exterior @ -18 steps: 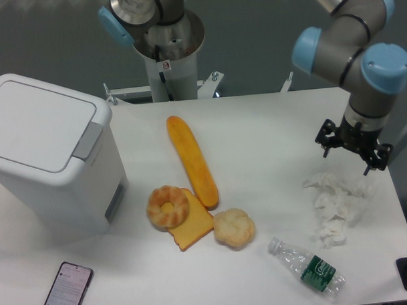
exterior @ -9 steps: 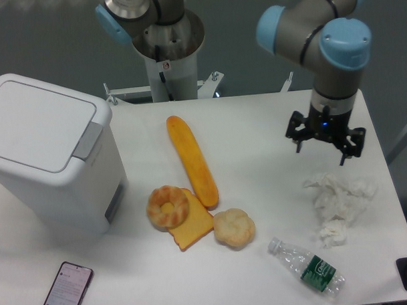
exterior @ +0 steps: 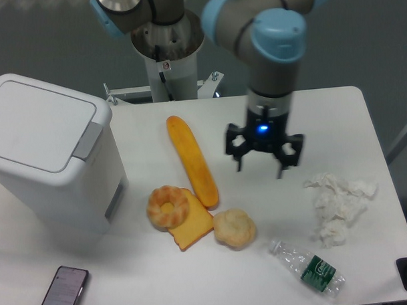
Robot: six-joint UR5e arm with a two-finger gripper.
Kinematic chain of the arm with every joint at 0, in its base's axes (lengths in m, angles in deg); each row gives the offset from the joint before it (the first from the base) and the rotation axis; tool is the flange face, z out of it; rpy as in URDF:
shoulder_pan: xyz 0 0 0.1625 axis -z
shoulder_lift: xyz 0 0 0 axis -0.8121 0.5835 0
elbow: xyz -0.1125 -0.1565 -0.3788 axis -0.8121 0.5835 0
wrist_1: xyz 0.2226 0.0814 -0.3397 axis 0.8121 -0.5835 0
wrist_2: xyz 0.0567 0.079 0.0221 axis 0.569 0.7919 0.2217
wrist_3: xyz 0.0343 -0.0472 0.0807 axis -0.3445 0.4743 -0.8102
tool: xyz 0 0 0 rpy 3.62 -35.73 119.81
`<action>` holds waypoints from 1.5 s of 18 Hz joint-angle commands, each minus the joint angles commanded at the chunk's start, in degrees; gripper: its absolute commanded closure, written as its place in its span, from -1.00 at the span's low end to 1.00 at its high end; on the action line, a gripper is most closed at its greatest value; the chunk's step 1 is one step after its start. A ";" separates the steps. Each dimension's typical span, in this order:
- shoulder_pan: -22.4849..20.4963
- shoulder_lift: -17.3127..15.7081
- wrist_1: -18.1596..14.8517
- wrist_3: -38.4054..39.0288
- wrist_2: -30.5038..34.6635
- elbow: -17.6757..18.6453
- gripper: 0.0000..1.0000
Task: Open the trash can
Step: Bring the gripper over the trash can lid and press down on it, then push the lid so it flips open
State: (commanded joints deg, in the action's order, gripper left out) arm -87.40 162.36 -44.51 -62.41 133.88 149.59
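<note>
The gripper point(exterior: 261, 165) hung empty with fingers spread wide above mid-table, well apart from the closed trash can point(exterior: 49, 151), apparently in the approach step, with its grey push bar point(exterior: 89, 139) next to be reached and pressed.

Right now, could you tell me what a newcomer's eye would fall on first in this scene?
Probably the large white trash can at the table's left edge, its lid shut. Next, the gripper, fingers spread and empty, hanging above the middle of the table. Just to its left lies a long yellow loaf, and crumpled tissues lie to its right.
</note>
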 joint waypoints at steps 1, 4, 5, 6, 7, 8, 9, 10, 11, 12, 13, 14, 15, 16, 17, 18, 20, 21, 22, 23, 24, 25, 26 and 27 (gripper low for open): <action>1.23 -0.79 -0.44 2.28 -0.70 0.00 0.36; 4.14 -4.04 -0.45 8.70 -3.33 0.00 0.66; 4.76 -4.66 -0.45 11.16 -4.12 0.00 0.66; 5.81 -5.10 -0.45 13.36 -4.74 -0.09 0.66; 6.69 -5.54 -0.45 14.95 -5.27 -0.17 0.68; 7.39 -5.89 -0.45 15.83 -5.80 -0.18 0.69; 8.18 -6.16 -0.45 16.71 -6.32 -0.18 0.69; 8.89 -6.33 -0.45 17.94 -6.85 -0.18 0.69; 9.50 -6.68 -0.45 19.17 -7.38 -0.18 0.69; 10.29 -7.12 -0.53 19.96 -7.82 -0.09 0.72; 11.26 -7.48 -0.53 20.41 -8.08 -0.09 0.74; 12.14 -7.83 -0.71 20.93 -8.35 0.00 0.77; 13.01 -8.00 -1.14 21.98 -8.44 0.00 0.81; 14.15 -8.18 -1.32 22.86 -8.70 0.00 0.82; 14.95 -8.88 -1.41 23.31 -8.62 0.09 0.82; 15.13 -9.15 -1.67 23.57 -8.70 0.09 0.82; 15.40 -9.24 -2.20 23.49 -8.70 0.17 0.82; 15.40 -9.24 -2.38 23.49 -8.70 0.52 0.82; 15.48 -9.24 -2.38 23.40 -8.70 0.88 0.81; 15.48 -9.24 -2.38 23.40 -8.70 1.31 0.81; 15.48 -9.24 -2.38 23.40 -8.70 1.41 0.81; 15.40 -9.24 -2.38 23.31 -8.70 1.67 0.81; 15.31 -9.24 -2.38 23.23 -8.70 1.76 0.81; 15.22 -9.24 -2.38 23.14 -8.62 1.84 0.81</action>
State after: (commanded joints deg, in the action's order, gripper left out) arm -72.17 153.12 -46.89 -39.27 125.26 151.44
